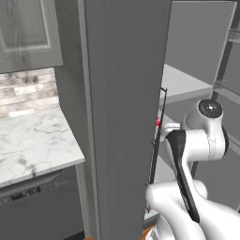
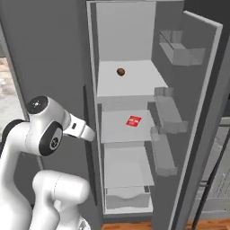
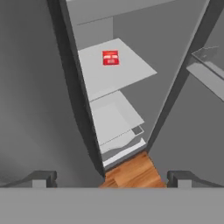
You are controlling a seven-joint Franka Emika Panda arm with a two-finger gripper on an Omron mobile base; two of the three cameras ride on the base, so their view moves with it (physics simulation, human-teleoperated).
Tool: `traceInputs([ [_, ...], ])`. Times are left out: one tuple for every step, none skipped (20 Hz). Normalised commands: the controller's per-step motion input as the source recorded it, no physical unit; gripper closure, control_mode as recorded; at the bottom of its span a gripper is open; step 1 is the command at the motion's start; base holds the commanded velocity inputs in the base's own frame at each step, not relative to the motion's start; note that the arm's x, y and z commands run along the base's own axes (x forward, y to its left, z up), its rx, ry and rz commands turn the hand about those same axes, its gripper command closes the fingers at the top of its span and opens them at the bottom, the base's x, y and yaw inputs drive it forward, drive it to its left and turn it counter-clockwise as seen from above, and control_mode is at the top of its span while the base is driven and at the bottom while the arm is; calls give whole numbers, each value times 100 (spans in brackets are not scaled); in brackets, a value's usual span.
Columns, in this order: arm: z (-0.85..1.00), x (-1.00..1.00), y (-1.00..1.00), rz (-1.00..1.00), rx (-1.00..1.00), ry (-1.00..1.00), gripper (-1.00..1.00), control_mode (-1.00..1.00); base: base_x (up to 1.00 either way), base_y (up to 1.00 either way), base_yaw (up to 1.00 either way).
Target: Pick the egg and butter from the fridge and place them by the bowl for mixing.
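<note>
the fridge (image 2: 130, 27) stands open in the right base view, the egg (image 2: 121, 72) on its upper shelf near the frame's top centre, while the gripper (image 3: 111, 178) hangs released and empty at the hand view's bottom, facing a red packet (image 3: 110, 57).

A: What is sitting where in the fridge (image 2: 134, 54)?

B: The egg (image 2: 121, 72) is lying on the top shelf, toward the back. The packet (image 2: 133, 121) is resting on the shelf below it.

A: And the door?

B: The door (image 2: 197, 103) is standing open at the right, its bins facing the shelves.
</note>
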Motion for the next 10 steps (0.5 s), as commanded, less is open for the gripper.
traceInputs([
  [0, 0, 0, 0, 0, 0, -100, 100, 7, -45, 0],
  [0, 0, 0, 0, 0, 0, -100, 100, 11, -40, 0],
  [0, 0, 0, 0, 0, 0, -100, 100, 13, -39, 0],
  [0, 0, 0, 0, 0, 0, -100, 100, 15, -40, 0],
  [0, 0, 0, 0, 0, 0, -100, 100, 17, -39, 0],
  [0, 0, 0, 0, 0, 0, -100, 100, 16, -33, 0],
  [0, 0, 0, 0, 0, 0, -100, 100, 15, -28, 0],
  [0, 0, 0, 0, 0, 0, -100, 100, 14, -23, -1],
  [0, 0, 0, 0, 0, 0, -100, 100, 1, -17, -1],
  [0, 0, 0, 0, 0, 0, -100, 100, 0, -11, -3],
])
